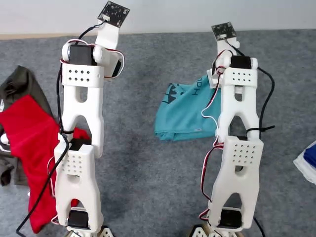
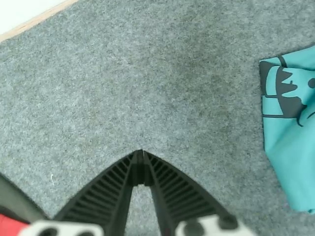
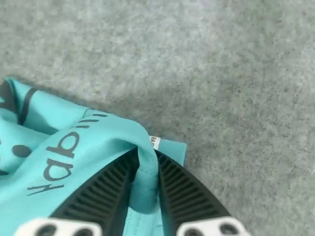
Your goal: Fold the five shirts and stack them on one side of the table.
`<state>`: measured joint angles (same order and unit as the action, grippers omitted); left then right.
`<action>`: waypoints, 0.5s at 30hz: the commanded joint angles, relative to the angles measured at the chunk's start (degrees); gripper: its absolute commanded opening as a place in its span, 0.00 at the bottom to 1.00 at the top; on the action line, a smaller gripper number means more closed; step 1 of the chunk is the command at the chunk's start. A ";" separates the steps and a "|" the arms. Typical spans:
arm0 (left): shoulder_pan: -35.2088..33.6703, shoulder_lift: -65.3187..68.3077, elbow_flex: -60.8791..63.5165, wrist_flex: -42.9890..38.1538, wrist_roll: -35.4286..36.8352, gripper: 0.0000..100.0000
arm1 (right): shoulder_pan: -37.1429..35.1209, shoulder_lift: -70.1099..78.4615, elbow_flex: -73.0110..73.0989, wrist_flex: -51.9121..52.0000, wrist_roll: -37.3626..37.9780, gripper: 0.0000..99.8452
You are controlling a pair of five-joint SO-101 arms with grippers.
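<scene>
Right arm (image 1: pixel 238 148) lay stretched forward along the grey table (image 1: pixel 143 173), and the right gripper (image 3: pixel 145 151) was pinched on a fold of the teal shirt (image 3: pixel 59 147), right by a small white label (image 3: pixel 154 142). The shirt sat bunched just beside that arm, toward the table's middle. Left arm (image 1: pixel 81 148) was extended forward too, with the left gripper (image 2: pixel 142 156) closed tight on nothing over bare felt (teal shirt well off to one side). A red shirt (image 1: pixel 27 133) lay over a dark olive shirt (image 1: pixel 17 84) at the left edge, partly hidden behind the left arm. A blue-and-white garment (image 1: pixel 308 160) was cut off at the right edge.
</scene>
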<state>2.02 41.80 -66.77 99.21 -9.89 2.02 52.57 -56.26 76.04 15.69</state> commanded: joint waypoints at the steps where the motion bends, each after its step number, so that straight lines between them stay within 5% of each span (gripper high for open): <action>1: -0.26 -1.58 -0.31 1.41 -0.35 0.00 | 1.36 0.48 -5.54 1.98 0.62 0.04; 8: -0.18 -1.58 -0.31 1.41 -0.35 0.00 | 1.45 1.10 -13.89 10.42 0.18 0.24; 15: 3.52 -1.58 -2.33 1.23 -0.09 0.00 | 1.45 1.19 -26.55 21.23 0.18 0.24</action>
<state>3.25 41.80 -66.86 99.21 -9.89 2.73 54.95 -76.22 93.63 15.69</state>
